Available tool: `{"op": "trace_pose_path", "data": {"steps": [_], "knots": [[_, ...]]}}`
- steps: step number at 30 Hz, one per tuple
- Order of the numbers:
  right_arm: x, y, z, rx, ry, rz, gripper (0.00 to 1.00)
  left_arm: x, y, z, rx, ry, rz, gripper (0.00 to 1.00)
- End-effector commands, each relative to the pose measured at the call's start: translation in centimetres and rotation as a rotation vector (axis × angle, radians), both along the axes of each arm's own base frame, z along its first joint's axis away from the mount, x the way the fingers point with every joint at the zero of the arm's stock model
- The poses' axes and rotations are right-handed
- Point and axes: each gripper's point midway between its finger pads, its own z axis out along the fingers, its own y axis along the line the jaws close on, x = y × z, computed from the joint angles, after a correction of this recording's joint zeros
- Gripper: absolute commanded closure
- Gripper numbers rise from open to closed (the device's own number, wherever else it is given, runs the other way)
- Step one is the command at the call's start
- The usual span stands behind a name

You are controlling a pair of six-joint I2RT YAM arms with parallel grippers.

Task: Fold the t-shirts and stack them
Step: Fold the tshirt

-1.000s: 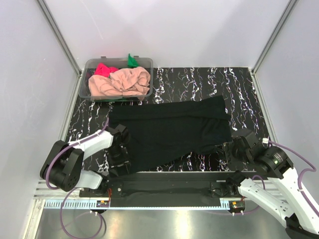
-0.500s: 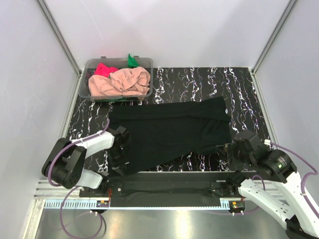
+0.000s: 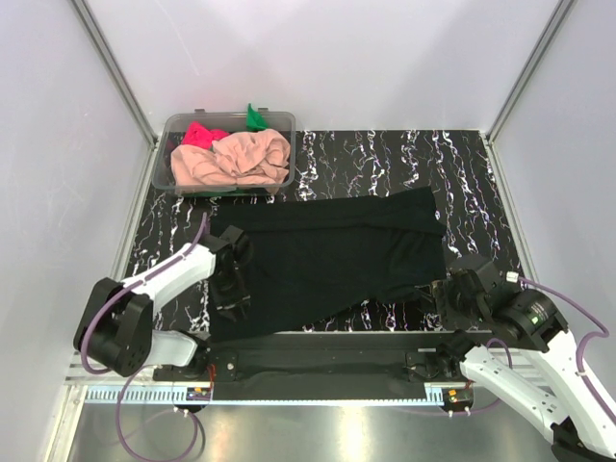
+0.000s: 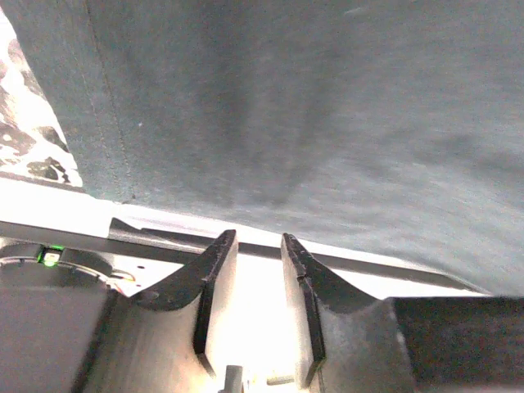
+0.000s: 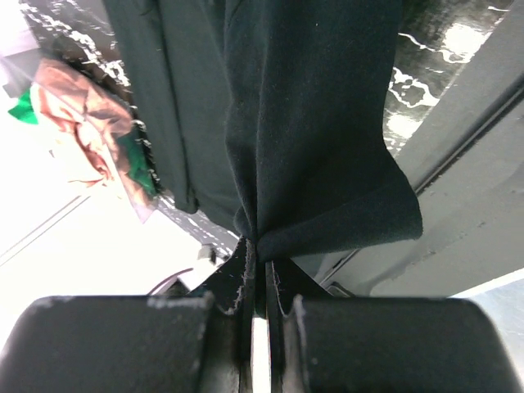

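Evenly bright from above; blown out to white in both wrist views; blurred across the large black cloth t-shirt [image 4: 286, 106].

No text, label, brand or number can be read in any view. The pale strip [image 3: 318, 395] along the near rail of the worktop [image 3: 385, 164] carries fine tick marks like a ruler - any figures on it are too small to make out.

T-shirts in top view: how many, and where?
4: black t-shirt spread on the table; peach-pink t-shirt, pink-red t-shirt and green t-shirt bunched in the clear tub, far left. More may be hidden underneath.
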Motion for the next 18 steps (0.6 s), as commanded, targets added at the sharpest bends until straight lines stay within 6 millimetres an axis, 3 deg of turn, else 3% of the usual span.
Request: {"op": "trace_pose_path", "data": {"steps": [1, 9, 18], "knots": [[-3.5, -2.5, -3.2, -0.120, 0.168, 0.000, 1.00, 0.9, 0.4, 1.6, 0.016, -0.051, -0.002, 0.66], [-2.2, -1.7, -3.6, -0.142, 0.162, 0.012, 1.00, 0.5, 0.7, 1.7, 0.024, -0.063, -0.004, 0.68], [0.5, -0.8, -3.7, -0.221, 0.158, 0.028, 1.00, 1.7, 0.6, 3.9, 0.012, -0.127, -0.025, 0.68]]}}
